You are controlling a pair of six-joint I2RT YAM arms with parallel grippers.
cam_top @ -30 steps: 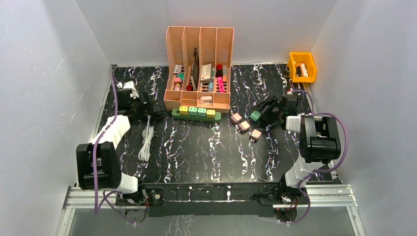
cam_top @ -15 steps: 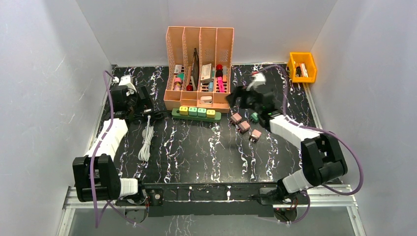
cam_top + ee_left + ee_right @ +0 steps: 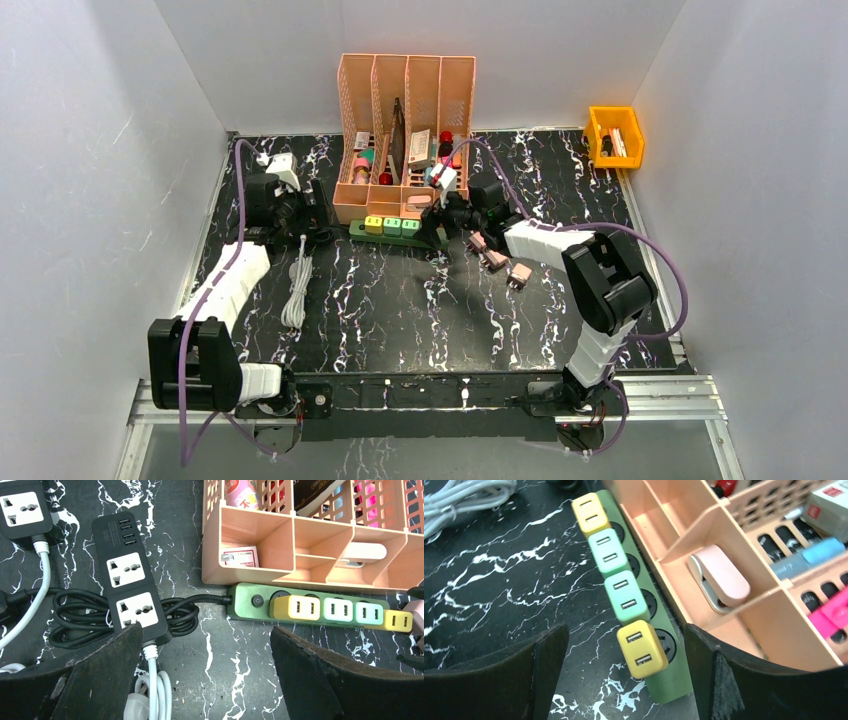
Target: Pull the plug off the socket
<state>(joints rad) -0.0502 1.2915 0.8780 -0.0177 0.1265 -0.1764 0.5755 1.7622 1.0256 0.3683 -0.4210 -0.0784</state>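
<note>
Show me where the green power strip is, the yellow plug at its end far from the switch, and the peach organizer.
green power strip (image 3: 243,611): left wrist view, bare green end of its body.
yellow plug (image 3: 642,649): right wrist view, middle of its top face.
peach organizer (image 3: 212,545): left wrist view, solid side wall.

A green socket strip (image 3: 669,687) lies flat on the worktop (image 3: 499,580), four cube plugs (image 3: 626,596) seated: yellow, mint, mint, yellow.

— Is there anything you can read here?
— Only one sign: a power symbol on the round button (image 3: 257,600) of the green power strip (image 3: 248,613). You'll also see red print on the white packet (image 3: 241,557) in the peach organizer (image 3: 250,575), but it's too blurred to read.
</note>
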